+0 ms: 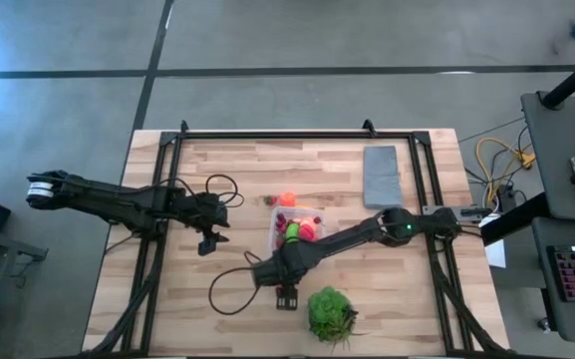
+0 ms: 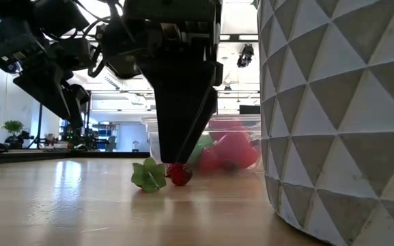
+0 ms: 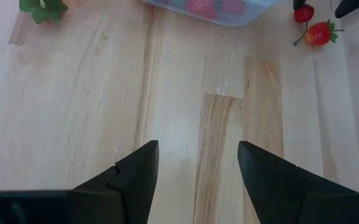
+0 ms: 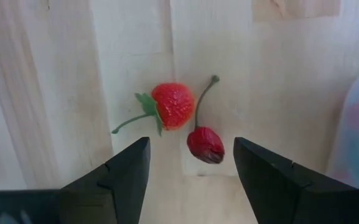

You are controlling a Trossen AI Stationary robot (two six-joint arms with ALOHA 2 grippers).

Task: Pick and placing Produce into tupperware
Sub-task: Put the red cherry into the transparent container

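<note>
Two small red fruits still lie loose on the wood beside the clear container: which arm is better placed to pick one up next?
The right. Its pincer hangs open directly over the strawberry and cherry, beside the tupperware. The left pincer, also open, faces bare wood, with those fruits farther off.

The clear plastic tupperware box point(image 3: 219, 9) is cut off by the edge, its fruit blurry pink blobs.

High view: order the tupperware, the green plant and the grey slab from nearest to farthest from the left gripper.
From the left gripper:
1. tupperware, mid-table, holding produce.
2. green plant, toward the picture's bottom edge, past the right arm.
3. grey slab, toward the picture's top right.
</note>
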